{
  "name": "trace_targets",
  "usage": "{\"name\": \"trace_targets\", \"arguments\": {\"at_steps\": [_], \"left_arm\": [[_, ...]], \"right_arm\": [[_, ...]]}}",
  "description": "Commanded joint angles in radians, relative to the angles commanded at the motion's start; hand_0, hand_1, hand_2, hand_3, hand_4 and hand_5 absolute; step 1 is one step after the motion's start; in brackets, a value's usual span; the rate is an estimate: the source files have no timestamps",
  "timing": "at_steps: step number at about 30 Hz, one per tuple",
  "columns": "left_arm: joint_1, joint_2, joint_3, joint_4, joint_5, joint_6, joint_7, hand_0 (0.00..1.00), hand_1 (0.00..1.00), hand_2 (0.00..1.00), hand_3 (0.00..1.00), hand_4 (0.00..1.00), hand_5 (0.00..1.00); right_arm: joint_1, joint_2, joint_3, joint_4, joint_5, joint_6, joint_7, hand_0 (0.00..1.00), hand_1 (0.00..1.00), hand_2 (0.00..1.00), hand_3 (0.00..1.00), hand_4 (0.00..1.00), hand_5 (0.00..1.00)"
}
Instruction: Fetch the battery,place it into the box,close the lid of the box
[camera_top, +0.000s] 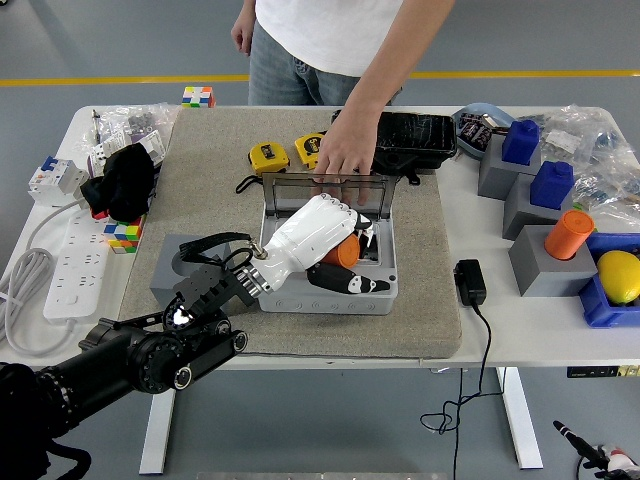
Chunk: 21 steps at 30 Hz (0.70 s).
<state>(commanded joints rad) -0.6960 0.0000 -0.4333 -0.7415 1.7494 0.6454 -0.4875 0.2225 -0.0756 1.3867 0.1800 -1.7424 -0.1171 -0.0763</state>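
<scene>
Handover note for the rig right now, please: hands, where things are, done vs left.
Left hand: over the open grey box, fingers curled on the orange battery, which sits low in the box opening; not released.
Right hand: partly in view, off the table at the near right.
Person's hand rests on the raised clear lid at the box's far edge, holding it open.
Done: battery fetched and brought to the box.
Left: let go of the battery inside, pull the hand clear, close the lid.

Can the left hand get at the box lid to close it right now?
Probably not yet: the left hand is inside the box gripping the orange battery, and a person's hand holds the lid open.
</scene>
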Motion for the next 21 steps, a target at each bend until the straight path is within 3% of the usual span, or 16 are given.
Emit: {"name": "trace_targets", "arguments": {"at_steps": [21], "left_arm": [[-0.006,0.0,0.004,0.005,-0.008,0.0,-0.012,0.034,0.002,0.016,0.019,0.998,0.197]], "right_arm": [[0.002,0.001,-0.016,0.0,0.01,0.001,-0.002,0.889,0.855,0.793,0.818,0.998,0.998]]}}
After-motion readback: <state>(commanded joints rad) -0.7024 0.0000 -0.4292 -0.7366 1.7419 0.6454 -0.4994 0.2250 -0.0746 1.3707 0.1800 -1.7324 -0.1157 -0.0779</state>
